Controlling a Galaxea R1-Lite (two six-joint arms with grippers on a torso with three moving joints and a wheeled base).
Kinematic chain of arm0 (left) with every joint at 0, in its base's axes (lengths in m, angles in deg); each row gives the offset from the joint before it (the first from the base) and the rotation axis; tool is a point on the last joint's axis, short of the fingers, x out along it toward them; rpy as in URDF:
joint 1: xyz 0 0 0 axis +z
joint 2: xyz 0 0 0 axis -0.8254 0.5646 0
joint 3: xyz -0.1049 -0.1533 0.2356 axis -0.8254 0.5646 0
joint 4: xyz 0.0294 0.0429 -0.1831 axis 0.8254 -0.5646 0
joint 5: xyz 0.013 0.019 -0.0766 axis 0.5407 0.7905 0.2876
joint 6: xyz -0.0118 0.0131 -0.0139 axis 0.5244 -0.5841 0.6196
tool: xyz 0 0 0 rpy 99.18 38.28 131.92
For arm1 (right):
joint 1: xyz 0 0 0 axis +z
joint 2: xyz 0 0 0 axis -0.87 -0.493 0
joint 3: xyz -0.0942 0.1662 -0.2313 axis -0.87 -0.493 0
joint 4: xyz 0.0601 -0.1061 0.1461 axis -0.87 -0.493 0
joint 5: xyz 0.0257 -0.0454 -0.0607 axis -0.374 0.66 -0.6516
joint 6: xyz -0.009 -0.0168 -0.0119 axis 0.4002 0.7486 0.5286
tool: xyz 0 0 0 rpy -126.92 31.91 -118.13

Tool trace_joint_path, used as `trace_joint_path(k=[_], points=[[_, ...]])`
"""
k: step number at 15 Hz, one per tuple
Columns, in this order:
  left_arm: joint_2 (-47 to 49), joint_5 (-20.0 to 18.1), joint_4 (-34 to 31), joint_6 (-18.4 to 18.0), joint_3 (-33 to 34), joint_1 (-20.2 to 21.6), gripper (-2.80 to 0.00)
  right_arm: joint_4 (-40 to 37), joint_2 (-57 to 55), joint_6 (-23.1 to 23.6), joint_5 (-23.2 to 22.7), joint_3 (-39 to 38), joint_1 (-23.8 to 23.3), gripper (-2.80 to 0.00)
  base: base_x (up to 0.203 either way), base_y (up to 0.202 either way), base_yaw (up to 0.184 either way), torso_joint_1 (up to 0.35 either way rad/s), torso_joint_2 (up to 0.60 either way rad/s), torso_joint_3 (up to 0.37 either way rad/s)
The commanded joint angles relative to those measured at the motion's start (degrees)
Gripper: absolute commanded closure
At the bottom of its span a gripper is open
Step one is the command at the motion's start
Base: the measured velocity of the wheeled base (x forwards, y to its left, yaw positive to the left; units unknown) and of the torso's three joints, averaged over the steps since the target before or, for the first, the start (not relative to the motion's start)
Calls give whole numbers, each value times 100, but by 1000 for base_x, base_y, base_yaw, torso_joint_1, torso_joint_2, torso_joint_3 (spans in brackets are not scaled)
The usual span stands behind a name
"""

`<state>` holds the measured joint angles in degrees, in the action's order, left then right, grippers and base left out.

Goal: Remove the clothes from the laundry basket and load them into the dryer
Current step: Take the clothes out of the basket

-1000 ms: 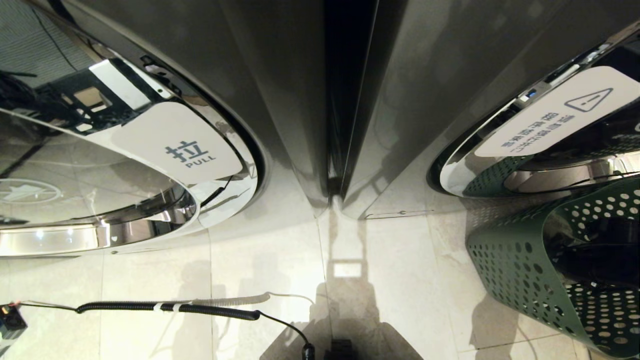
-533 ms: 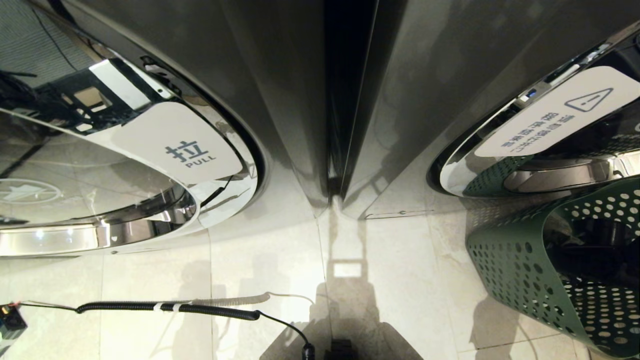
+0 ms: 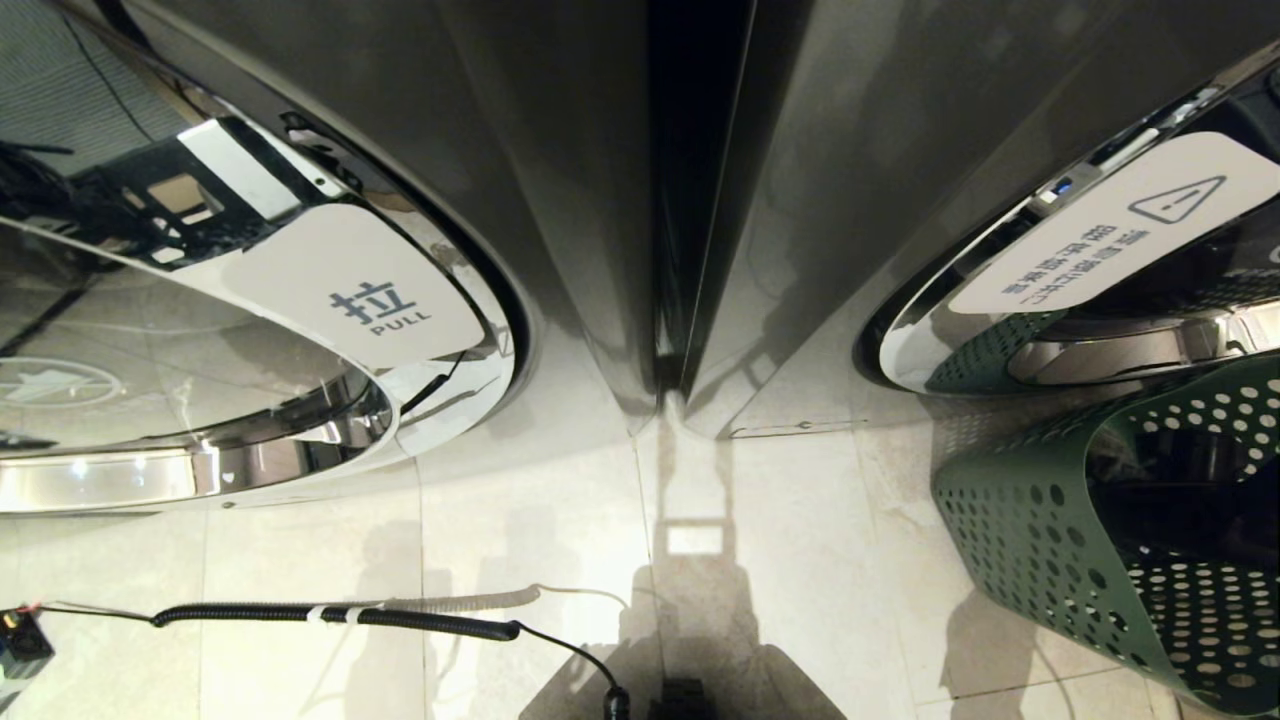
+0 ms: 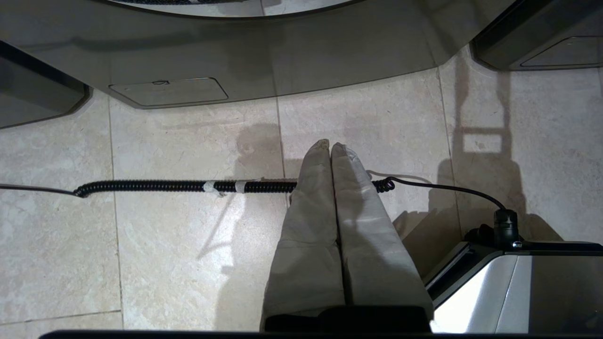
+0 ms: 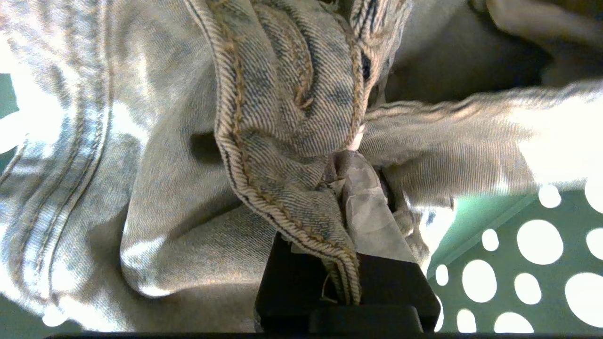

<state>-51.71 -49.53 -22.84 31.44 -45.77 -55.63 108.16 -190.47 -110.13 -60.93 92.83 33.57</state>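
Pale blue denim clothes (image 5: 179,155) fill the right wrist view. My right gripper (image 5: 346,160) is shut on a stitched fold of the denim, with one wrapped finger (image 5: 372,212) showing beside the seam. It is inside the green perforated laundry basket (image 3: 1020,520), whose wall (image 5: 518,263) shows beside the cloth. The basket stands on the floor at the right, and its inside is dark in the head view. Behind it is a grey front-loading machine with a warning label (image 3: 1110,250); I cannot tell whether this is the dryer. My left gripper (image 4: 330,145) hangs shut and empty over the tiles.
A second machine with a round glass door marked PULL (image 3: 380,300) stands at the left, with a narrow dark gap (image 3: 690,200) between the two. A black coiled cable (image 3: 400,618) lies across the pale tiled floor near my base.
In the head view the dark shape inside the basket has shifted slightly. The basket, the machines and the cable have not moved.
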Motion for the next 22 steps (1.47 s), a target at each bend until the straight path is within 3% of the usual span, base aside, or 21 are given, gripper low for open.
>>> trace_joint_path(k=[1, 5, 10, 15, 17, 19, 22], points=[[-11, 2, 3, 2, 0, 0, 0, -122, 309, -14, -6, -58, 2, 0, 0, 0, 0, 0, 0, 0], [-11, 2, 3, 2, 9, 0, 0, -1099, 1321, 35, 33, -398, -34, 0, 0, 0, 0, 0, 0, 0], [-11, 2, 3, 2, 9, 0, 0, -1641, 3410, 365, 90, -1553, -62, 0, 0, 0, 0, 0, 0, 0], [-11, 2, 3, 2, 9, 0, 0, -2032, 5606, 827, 742, -2578, -107, 0, 0, 0, 0, 0, 0, 0], [-11, 2, 3, 2, 5, 0, 0, -2697, 6584, 1204, 868, -2843, -408, 0, 0, 0, 0, 0, 0, 0], [-11, 2, 3, 2, 9, 0, 0, -3572, 7380, 1602, 929, -3055, -1056, 0, 0, 0, 0, 0, 0, 0], [-11, 2, 3, 2, 0, 0, 0, -4083, 8237, 2113, 955, -3212, -1850, 0, 0, 0, 0, 0, 0, 0]])
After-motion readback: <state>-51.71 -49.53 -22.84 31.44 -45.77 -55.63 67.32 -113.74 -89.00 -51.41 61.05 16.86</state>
